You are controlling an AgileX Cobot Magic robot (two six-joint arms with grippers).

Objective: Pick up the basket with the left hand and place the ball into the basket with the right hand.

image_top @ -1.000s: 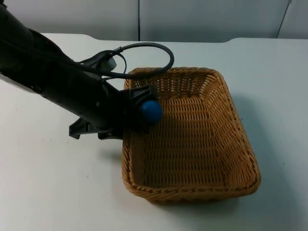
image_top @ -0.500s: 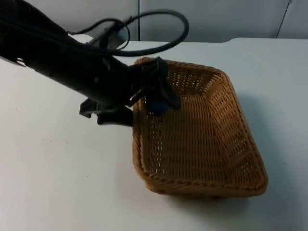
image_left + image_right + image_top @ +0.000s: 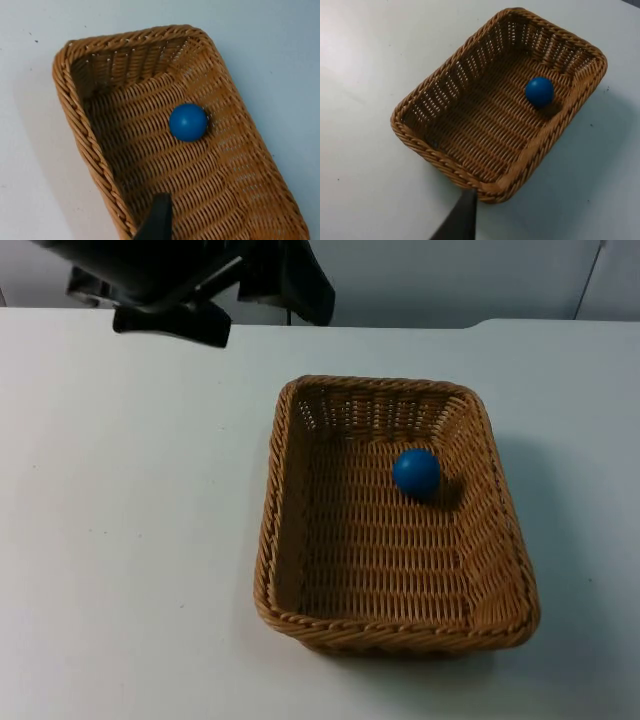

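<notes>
A white table runs back to a grey wall, and on it sits a brown woven basket, flat on the surface with its open side up. A blue ball lies on the basket's floor, toward the far end and close to the side wall nearer the picture's right in the top view, touching the weave and casting a small shadow beside it. In the left wrist view the ball rests beside the basket's right long wall, toward the far end. In the right wrist view the ball sits near one end of the basket, just beside a long wall. Nothing grips the basket; its rim is free all round. The left arm is seen in the top view above the table's far edge, well apart from the basket and off the table surface. Of the left gripper one black fingertip stands over the basket's near rim in the left wrist view, and whether its jaws are apart or together cannot be told. Of the right gripper one black fingertip stands just beside the basket's near corner, over the table, in the right wrist view, and its jaws cannot be judged either.
</notes>
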